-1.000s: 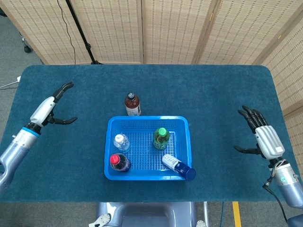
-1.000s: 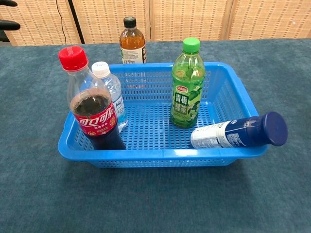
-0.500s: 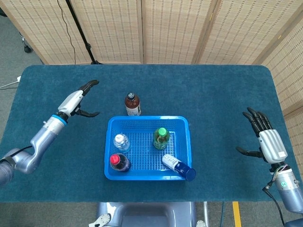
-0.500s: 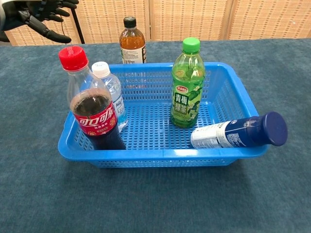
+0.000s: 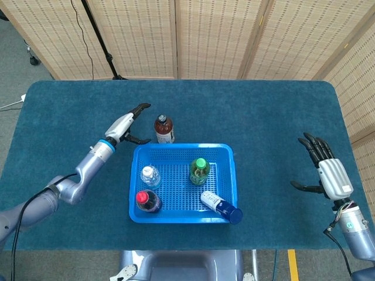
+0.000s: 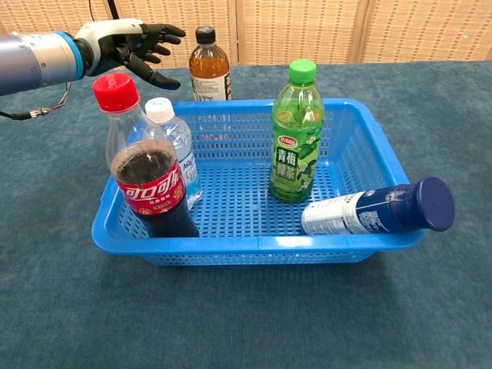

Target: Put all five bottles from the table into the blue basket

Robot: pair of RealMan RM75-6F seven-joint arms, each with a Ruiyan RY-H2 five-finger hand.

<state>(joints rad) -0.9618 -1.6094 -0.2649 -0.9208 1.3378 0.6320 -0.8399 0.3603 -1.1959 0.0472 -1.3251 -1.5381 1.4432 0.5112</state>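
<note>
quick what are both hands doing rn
Left hand: open, fingers spread, holding nothing, just beside the brown bottle.
Right hand: open, holding nothing, out at the table's right side.

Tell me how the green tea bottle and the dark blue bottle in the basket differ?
The green tea bottle stands upright inside the blue basket; the dark blue bottle lies tilted, its capped end resting over the basket's rim. The green tea bottle is see-through green with a bright green cap; the dark blue bottle is opaque, white and navy, with a navy cap. Both are capped and inside the basket.
</note>
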